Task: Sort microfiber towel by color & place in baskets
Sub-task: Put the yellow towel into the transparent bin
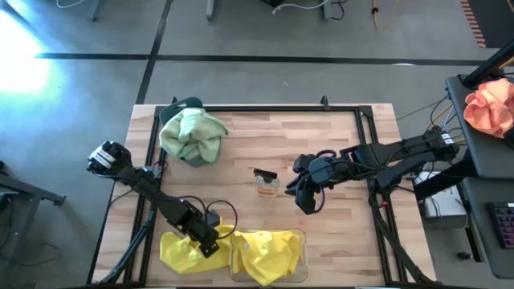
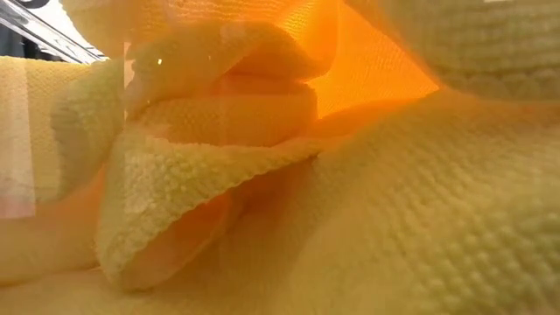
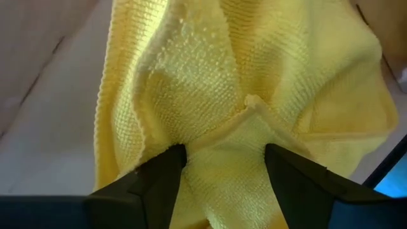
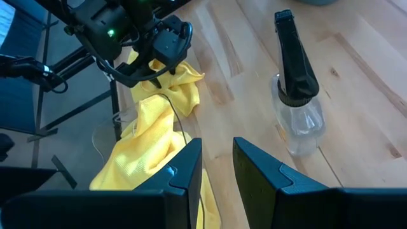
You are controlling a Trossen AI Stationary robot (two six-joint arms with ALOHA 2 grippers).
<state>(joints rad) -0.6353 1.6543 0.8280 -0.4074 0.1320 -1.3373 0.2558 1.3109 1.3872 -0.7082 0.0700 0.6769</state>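
Note:
A yellow microfiber towel (image 1: 178,250) lies crumpled on the table at the near left, beside the clear basket (image 1: 299,238), which holds more yellow towel (image 1: 269,253). My left gripper (image 1: 210,243) is low over the loose towel (image 3: 210,83), pointing steeply down. It is open, with its fingers on either side of a raised fold. Pale green towels (image 1: 193,132) fill the teal basket (image 1: 195,162) at the far left. My right gripper (image 1: 307,202) hangs above the table's middle, its fingers (image 4: 191,159) a narrow gap apart with nothing between them. My left gripper comes at the yellow towel from above, slanting down. Its open fingers (image 3: 166,166) stand on either side of a raised fold (image 3: 251,105) near the towel's middle. I cannot tell whether the fingertips touch the cloth. The towel lies on the table.
A small clear bottle with a black top (image 1: 267,183) stands on the table between the arms, close to my right gripper. An orange-pink cloth (image 1: 491,108) sits off the table at the right. Yellow towel (image 2: 350,219) behind the clear basket's wall fills the low view.

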